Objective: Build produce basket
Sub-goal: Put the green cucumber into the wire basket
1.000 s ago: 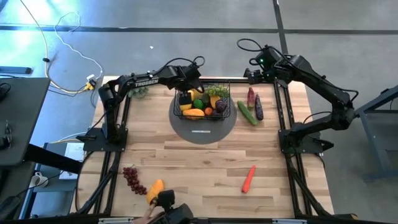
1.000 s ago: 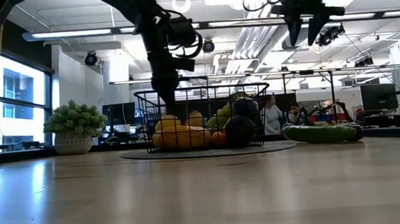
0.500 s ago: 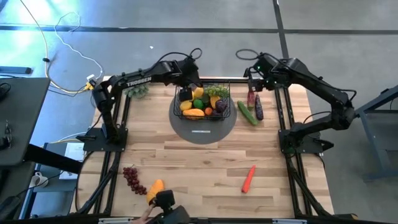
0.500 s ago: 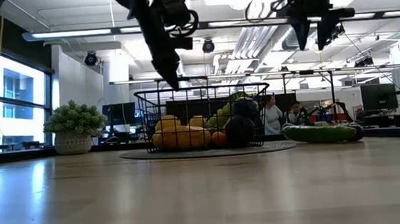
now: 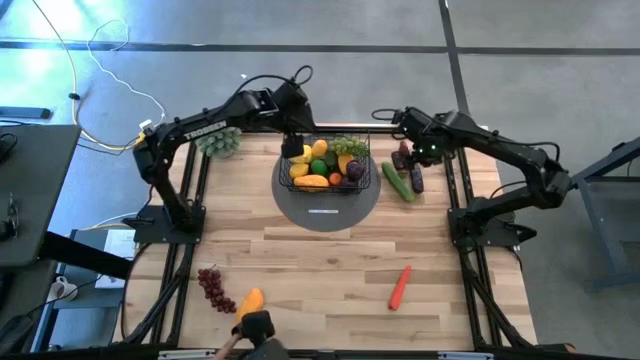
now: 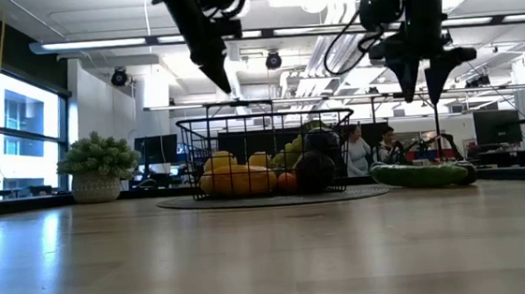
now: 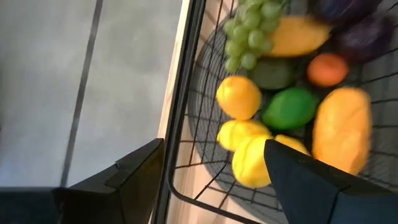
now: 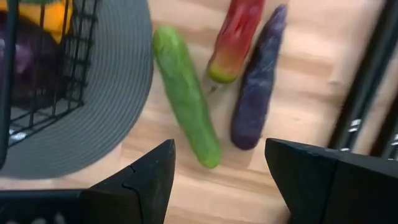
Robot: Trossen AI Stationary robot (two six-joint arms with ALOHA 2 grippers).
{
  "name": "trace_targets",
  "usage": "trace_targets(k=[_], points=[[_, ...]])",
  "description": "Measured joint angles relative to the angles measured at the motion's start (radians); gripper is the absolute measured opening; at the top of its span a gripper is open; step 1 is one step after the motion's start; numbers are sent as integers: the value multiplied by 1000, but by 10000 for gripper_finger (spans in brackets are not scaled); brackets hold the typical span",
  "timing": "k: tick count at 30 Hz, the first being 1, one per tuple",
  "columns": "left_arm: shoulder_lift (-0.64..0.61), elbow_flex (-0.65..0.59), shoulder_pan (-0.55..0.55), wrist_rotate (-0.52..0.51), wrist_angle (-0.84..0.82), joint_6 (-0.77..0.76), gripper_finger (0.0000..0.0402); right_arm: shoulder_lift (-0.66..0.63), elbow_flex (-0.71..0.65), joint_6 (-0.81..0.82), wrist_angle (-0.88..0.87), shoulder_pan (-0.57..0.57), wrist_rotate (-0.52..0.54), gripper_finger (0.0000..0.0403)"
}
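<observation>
Basket (image 5: 326, 166): black wire, on a grey round mat (image 5: 327, 203) at the table's far middle; holds lemons (image 7: 249, 152), a lime (image 7: 289, 107), green grapes (image 7: 249, 34), an orange mango (image 7: 341, 127) and dark purple pieces.
Left gripper (image 5: 292, 140): raised just above the basket's left rim, fingers apart, holding nothing.
Right gripper (image 5: 418, 160): hangs over the three pieces right of the basket, fingers apart, holding nothing. Below it: cucumber (image 8: 185, 93), red-green piece (image 8: 235, 38), purple eggplant (image 8: 258, 81), side by side.
Well apart, near edge: carrot (image 5: 400, 286), red grapes (image 5: 212, 287), second mango (image 5: 249, 301).
Left of the left gripper: pale green bush (image 5: 220, 142).
</observation>
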Motion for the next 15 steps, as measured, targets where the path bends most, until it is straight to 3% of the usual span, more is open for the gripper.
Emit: trace_targets(k=[7, 15], points=[[-47, 0, 12, 142, 14, -41, 266, 0, -109, -7, 126, 52, -55, 231], [-47, 0, 27, 145, 26, -26, 266, 0, -254, -36, 315, 98, -76, 231]])
